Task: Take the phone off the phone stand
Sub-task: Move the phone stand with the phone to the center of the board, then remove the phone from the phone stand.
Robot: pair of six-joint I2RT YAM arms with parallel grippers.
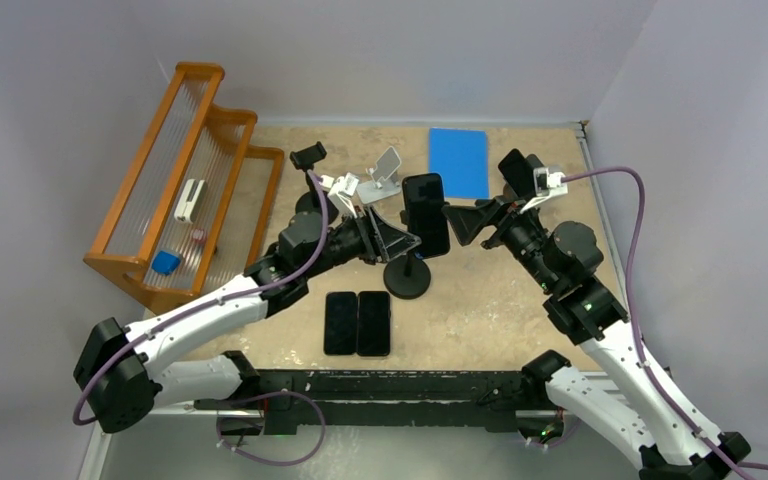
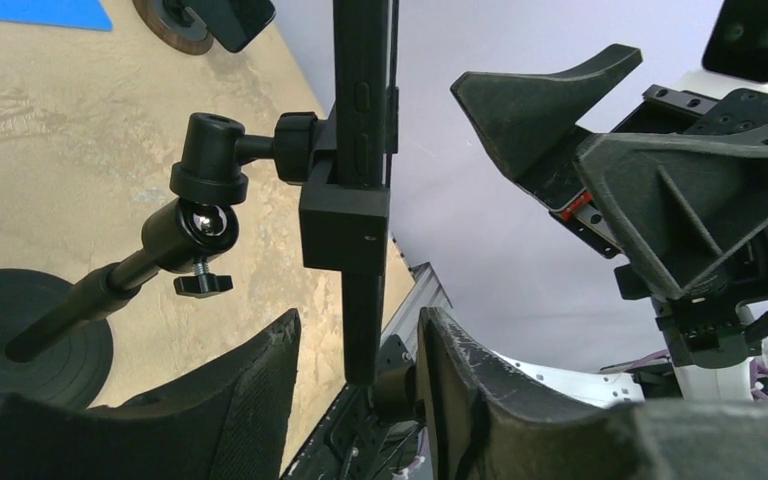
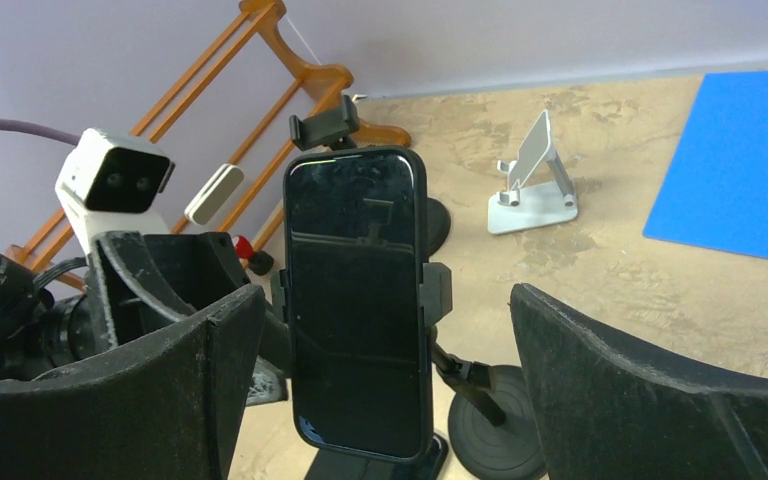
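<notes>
A black phone [image 1: 426, 213] stands upright, clamped in a black phone stand [image 1: 407, 278] with a round base, mid-table. My left gripper [image 1: 400, 235] is at the phone's left side. In the left wrist view the phone [image 2: 362, 150] shows edge-on between my fingers [image 2: 250, 400], with a gap on each side, so the left gripper [image 2: 360, 316] is open and touches nothing. My right gripper [image 1: 460, 222] faces the phone from the right. In the right wrist view the screen [image 3: 358, 300] sits between the wide-open right gripper [image 3: 388, 292], clear of both fingers.
Two dark phones [image 1: 357, 323] lie flat in front of the stand. A wooden rack [image 1: 185, 180] with small items stands at the far left. A blue mat [image 1: 458, 162], a white stand [image 1: 385, 175] and another black stand [image 1: 308, 155] sit toward the back.
</notes>
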